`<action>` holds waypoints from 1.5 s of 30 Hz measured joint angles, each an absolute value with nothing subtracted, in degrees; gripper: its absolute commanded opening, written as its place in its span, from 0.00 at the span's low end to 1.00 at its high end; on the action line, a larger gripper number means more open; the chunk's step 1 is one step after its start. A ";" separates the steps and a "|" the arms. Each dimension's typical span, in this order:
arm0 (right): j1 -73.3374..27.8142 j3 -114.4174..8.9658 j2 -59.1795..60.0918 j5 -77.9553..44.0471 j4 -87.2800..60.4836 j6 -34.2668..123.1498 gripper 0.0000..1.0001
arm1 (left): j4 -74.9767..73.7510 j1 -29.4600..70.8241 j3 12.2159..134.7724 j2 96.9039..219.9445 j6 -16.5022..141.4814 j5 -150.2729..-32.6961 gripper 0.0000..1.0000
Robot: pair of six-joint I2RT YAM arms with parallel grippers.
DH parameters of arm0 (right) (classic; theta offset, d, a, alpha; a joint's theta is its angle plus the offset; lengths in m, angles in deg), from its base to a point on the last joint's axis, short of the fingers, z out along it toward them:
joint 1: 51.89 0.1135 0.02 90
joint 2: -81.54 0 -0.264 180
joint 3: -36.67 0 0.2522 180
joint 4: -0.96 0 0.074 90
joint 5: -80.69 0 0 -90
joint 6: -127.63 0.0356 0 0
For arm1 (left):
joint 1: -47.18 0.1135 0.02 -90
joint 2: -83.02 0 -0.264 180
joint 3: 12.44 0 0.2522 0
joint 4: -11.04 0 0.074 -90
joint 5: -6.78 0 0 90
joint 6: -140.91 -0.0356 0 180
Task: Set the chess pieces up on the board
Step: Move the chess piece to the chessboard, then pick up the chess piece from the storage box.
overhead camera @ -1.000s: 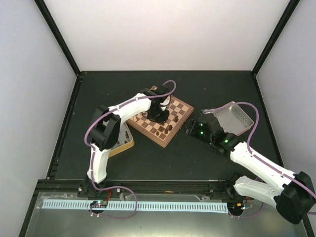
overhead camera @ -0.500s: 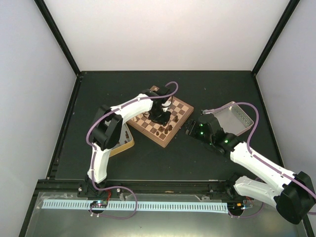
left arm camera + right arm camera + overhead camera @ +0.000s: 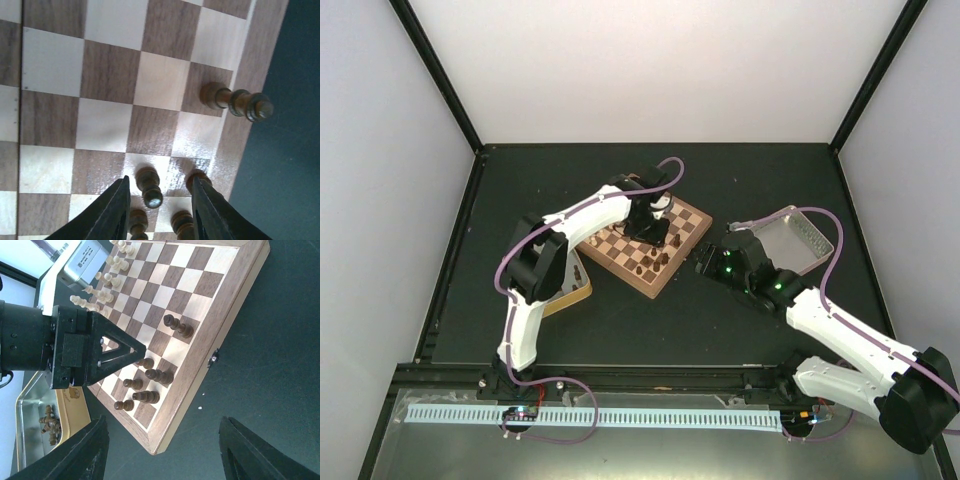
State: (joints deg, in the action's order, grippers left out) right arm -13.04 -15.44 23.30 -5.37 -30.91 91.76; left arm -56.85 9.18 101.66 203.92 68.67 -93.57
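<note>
Your left pincer [image 3: 160, 212] hangs over the square wooden chessboard [image 3: 235, 145], its fingers well parted and gripping nothing. A small dark brown wooden pawn [image 3: 149, 186] stands between them, apart from both. More dark brown chess pieces [image 3: 150, 375] cluster by the rim corner, with a taller dark piece [image 3: 237, 101] alone on an edge square. Bare squares stretch beyond the fingers. Your right pincer [image 3: 167, 452], wide open and empty, hovers above the black worktop [image 3: 270, 340], just off the board's rim.

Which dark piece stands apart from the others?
The tall dark piece alone at the board edge; the other dark pieces cluster by the left end effector.
</note>
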 measured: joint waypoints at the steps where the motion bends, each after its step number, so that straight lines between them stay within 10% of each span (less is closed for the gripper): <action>1: -13.04 -15.44 23.30 -5.37 -30.89 91.73 0.61 | -56.89 9.21 101.70 203.90 68.67 -93.20 0.37; 21: -13.04 -16.45 18.56 -7.25 -31.04 91.52 0.61 | -40.82 27.96 56.55 164.91 82.26 -75.63 0.51; 45: -13.04 -20.25 14.03 -8.21 -31.33 89.33 0.60 | -27.54 37.05 46.82 172.07 98.28 -78.56 0.38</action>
State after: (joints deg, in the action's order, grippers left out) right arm -13.04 -20.25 14.03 -8.21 -31.33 89.33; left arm -27.54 37.05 46.82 172.07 98.28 -78.56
